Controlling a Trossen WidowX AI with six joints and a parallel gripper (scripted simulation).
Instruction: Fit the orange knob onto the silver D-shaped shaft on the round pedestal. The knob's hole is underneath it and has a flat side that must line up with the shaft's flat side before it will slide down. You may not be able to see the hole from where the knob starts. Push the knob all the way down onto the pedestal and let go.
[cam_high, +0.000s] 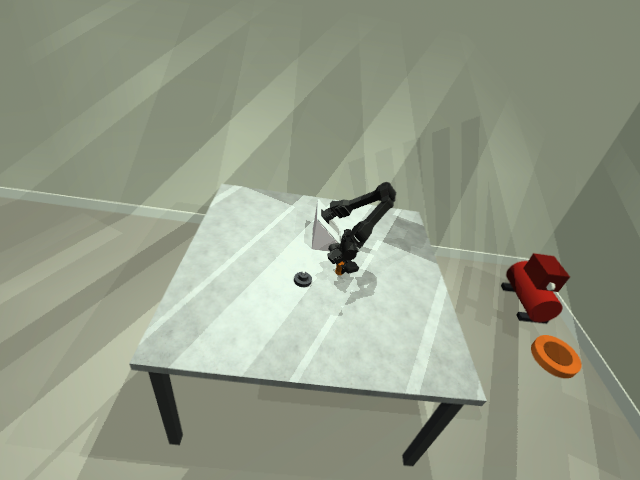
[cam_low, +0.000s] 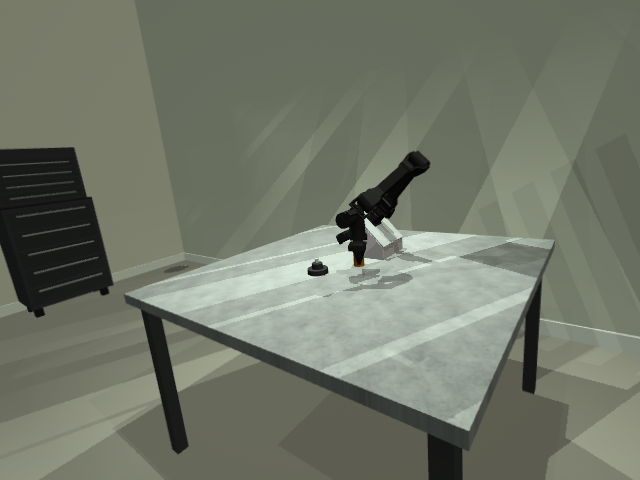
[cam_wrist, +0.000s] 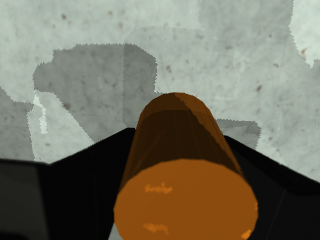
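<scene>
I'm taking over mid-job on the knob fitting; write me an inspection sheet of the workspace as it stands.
Surface: pale mottled table, crossed by light streaks and shadows.
Job's things: orange knob held off the pedestal; round dark pedestal upright on the table, its shaft bare. The knob's hole and the shaft's flat side cannot be made out.
Clutter: nothing seen.
Gripper: the gripper is shut on the knob, fingers at its sides.
Cables: nothing seen.
Surroundings: red tank-like machine and orange ring beyond the table; dark drawer cabinet by a wall.
</scene>
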